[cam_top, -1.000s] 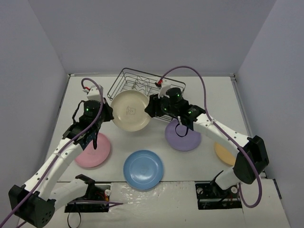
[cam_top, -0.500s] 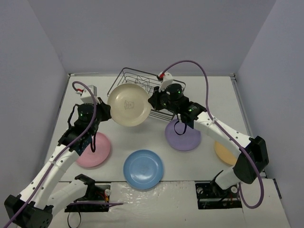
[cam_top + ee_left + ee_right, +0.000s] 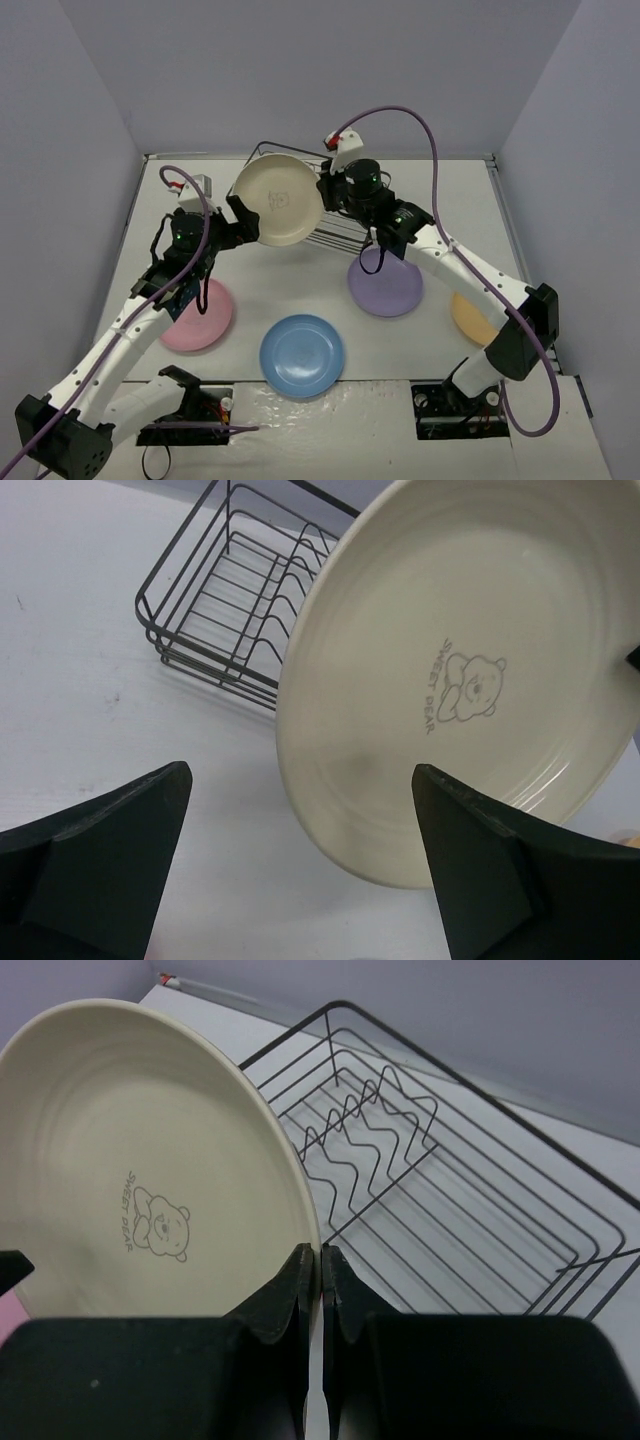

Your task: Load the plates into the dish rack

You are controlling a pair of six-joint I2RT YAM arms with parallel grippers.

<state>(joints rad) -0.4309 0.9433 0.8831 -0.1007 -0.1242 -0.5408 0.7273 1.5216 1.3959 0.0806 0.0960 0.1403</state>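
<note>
The cream plate (image 3: 280, 200) hangs tilted on edge in front of the dish rack (image 3: 335, 236), hiding most of it. My right gripper (image 3: 322, 195) is shut on the plate's right rim; in the right wrist view the fingers (image 3: 321, 1252) pinch the rim of the plate (image 3: 150, 1160), with the dark wire rack (image 3: 450, 1190) just behind. My left gripper (image 3: 245, 222) stands open at the plate's lower left. Its fingers (image 3: 300, 780) are wide apart and off the plate (image 3: 470, 660), and the rack (image 3: 230, 590) lies beyond.
Flat on the table lie a pink plate (image 3: 196, 315) at the left, a blue plate (image 3: 302, 357) at the front middle, a lilac plate (image 3: 385, 285) under the right arm and an orange-yellow plate (image 3: 470, 322) partly behind that arm. Walls enclose three sides.
The left gripper has opened and let go of the cream plate. The right gripper has shut on its rim and carried it back and up toward the rack.
</note>
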